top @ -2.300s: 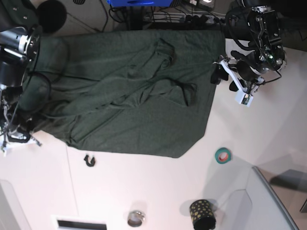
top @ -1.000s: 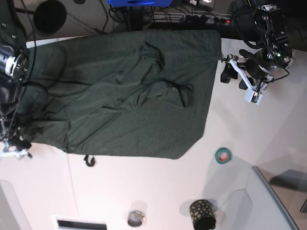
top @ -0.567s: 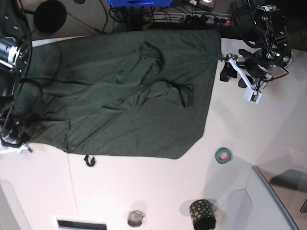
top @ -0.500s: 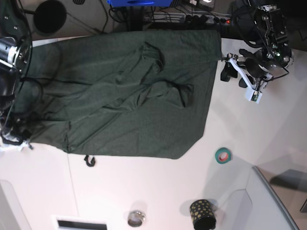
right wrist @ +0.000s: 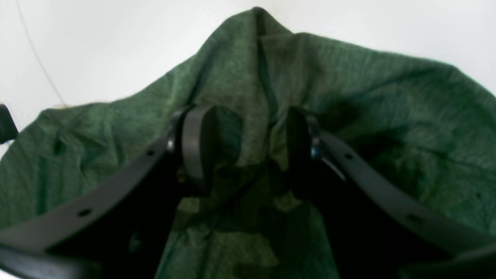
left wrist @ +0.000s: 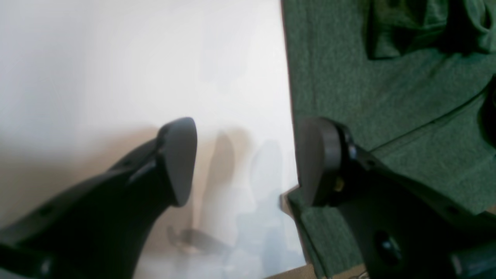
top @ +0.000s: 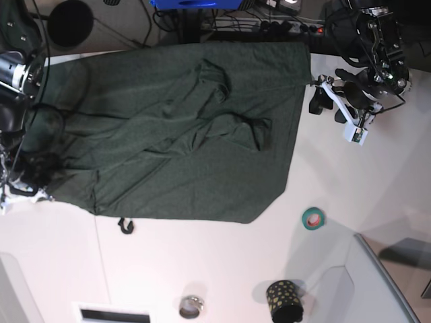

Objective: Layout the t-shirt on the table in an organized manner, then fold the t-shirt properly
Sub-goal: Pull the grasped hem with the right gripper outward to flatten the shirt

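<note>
The dark green t-shirt (top: 175, 134) lies spread over the back half of the white table (top: 202, 269), with loose folds rumpled across its middle. At the shirt's left edge my right gripper (top: 23, 188) sits on the cloth. In the right wrist view a raised fold of the t-shirt (right wrist: 348, 97) is bunched between the fingers of the right gripper (right wrist: 248, 143), which is part open. My left gripper (top: 325, 108) hovers open just off the shirt's right edge. In the left wrist view, the left gripper (left wrist: 240, 159) straddles the hem of the t-shirt (left wrist: 387, 97), one finger over bare table (left wrist: 155, 58).
A teal tape roll (top: 312, 218) lies right of the shirt's lower corner. A black dotted cup (top: 283, 301) and a small metal ring (top: 191, 307) stand near the front edge. A black clip (top: 125, 225) lies below the hem. A grey bin corner (top: 384, 276) sits front right.
The shirt was pulled left and flatter early on. Over the last second my right gripper moved up onto the shirt's left edge and opened its jaws. The left gripper barely moved.
</note>
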{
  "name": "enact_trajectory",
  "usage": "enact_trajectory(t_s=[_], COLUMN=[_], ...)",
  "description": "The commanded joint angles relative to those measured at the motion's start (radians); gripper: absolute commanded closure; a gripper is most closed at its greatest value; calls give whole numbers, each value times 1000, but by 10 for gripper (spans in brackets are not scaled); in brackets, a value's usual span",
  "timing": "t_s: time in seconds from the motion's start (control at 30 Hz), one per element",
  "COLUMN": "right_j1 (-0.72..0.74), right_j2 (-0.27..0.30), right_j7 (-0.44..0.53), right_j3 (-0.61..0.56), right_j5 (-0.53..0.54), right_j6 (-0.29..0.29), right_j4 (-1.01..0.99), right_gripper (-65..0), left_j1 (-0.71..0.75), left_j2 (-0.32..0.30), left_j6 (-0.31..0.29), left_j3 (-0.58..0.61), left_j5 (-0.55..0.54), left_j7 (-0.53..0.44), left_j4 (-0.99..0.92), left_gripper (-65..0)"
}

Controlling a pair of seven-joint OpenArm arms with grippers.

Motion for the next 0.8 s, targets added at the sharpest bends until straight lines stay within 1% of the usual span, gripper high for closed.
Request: enact_trajectory(t_s=[0.0, 0.07, 0.1, 0.13, 0.17, 0.2, 0.23, 0.5, 0.67, 0.77], right_j1=[33, 33, 33, 33, 33, 33, 35, 105, 135, 164], right_j2=[20, 20, 20, 20, 20, 20, 20, 21, 27, 29], right_j7=[24, 24, 24, 24, 24, 24, 22, 30, 105, 114], right_j3=[0, 0, 0, 0, 0, 0, 0, 0, -3, -3], right_j5=[10, 10, 10, 10, 10, 10, 12, 12, 9, 7], right_j6=[8, 8, 10, 10, 10, 10, 11, 10, 2, 2], right_j4=[15, 15, 15, 15, 15, 15, 15, 15, -6, -75], right_gripper=[-272, -258, -228, -171, -92, -29, 0, -6, -6, -6], left_j1=[-4, -4, -4, -4, -6, -7, -9, -7, -4, -4], left_j2=[-13, -13, -13, -13, -13, -13, -13, -13, -14, -14], left_j6=[-6, -6, -6, -6, -6, -6, -6, -6, -6, -6], left_j3=[-4, -4, -4, -4, -4, -4, -4, -4, -6, -6], left_j5=[-11, -10, -10, -10, -10, -10, -10, -10, -10, -10], left_j7=[-16, -16, -16, -16, -16, -16, -16, -16, -16, -16], left_j4=[14, 14, 14, 14, 14, 14, 14, 14, 14, 14], left_gripper=[-397, -397, -397, -397, -397, -397, -397, -397, -397, -397])
